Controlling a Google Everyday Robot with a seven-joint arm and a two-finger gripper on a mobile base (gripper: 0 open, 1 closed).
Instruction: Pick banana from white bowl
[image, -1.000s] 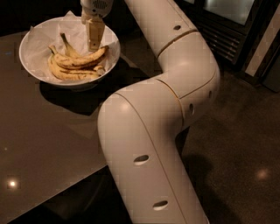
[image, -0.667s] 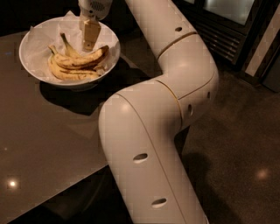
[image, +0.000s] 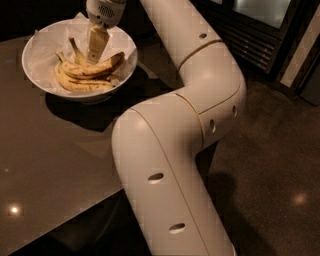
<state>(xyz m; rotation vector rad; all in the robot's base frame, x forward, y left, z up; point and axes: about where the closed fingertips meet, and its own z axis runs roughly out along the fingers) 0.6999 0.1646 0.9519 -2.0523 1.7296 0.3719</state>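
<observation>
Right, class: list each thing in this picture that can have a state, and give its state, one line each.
white bowl: upright on the table, lined with paper, holding bananas.
banana: lying in the white bowl on top of the other bananas, not lifted.
other bananas: lying beneath it.
gripper: pointing down over the white bowl, right at the banana; contact unclear.

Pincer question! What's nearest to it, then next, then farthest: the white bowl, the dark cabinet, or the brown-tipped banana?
The pincer hangs over the white bowl.
1. the banana, just beneath it.
2. the white bowl, around the bananas.
3. the dark cabinet, far right.
</observation>
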